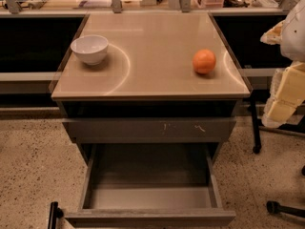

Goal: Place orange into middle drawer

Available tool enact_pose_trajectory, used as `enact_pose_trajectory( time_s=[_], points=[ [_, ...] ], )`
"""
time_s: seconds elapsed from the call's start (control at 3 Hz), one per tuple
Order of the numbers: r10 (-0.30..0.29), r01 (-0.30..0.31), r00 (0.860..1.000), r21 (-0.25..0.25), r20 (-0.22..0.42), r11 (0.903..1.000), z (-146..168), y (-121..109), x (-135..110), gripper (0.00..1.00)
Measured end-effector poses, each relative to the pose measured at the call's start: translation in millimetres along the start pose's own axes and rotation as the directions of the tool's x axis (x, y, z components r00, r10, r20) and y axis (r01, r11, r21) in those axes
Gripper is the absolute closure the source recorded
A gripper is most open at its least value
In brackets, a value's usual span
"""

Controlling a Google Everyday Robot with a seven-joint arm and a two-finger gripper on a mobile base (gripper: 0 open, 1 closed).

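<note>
The orange (204,61) sits on the right side of the beige cabinet top (152,51), near its right edge. The middle drawer (150,175) is pulled open below, its flat grey floor bare and its plain front panel (150,218) at the bottom of the view. My gripper (281,99) hangs at the far right edge of the view, off the cabinet's right side, higher than the top's front edge. It is apart from the orange and holds nothing that I can see.
A white bowl (89,48) stands on the left of the cabinet top. The shut drawer front with white scratch marks (150,129) is above the open drawer. A black chair leg and castors (279,206) are on the floor at the right. A black post (52,215) is at the bottom left.
</note>
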State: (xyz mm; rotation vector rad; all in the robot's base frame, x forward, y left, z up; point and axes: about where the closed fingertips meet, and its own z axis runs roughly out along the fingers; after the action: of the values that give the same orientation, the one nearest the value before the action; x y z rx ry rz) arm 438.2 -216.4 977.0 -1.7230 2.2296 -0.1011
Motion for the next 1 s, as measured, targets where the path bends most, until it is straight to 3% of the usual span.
enact_pose_trajectory(
  time_s=[0.33, 0.67, 1.0],
  points=[
    [0.000, 0.000, 1.000, 0.000, 0.000, 1.0000, 0.0, -0.1, 0.0, 0.00],
    [-0.017, 0.016, 0.998, 0.024, 0.056, 0.9996, 0.9, -42.4, -3.2, 0.00],
    [-0.017, 0.016, 0.998, 0.025, 0.056, 0.9996, 0.9, -42.4, -3.2, 0.00]
  ],
)
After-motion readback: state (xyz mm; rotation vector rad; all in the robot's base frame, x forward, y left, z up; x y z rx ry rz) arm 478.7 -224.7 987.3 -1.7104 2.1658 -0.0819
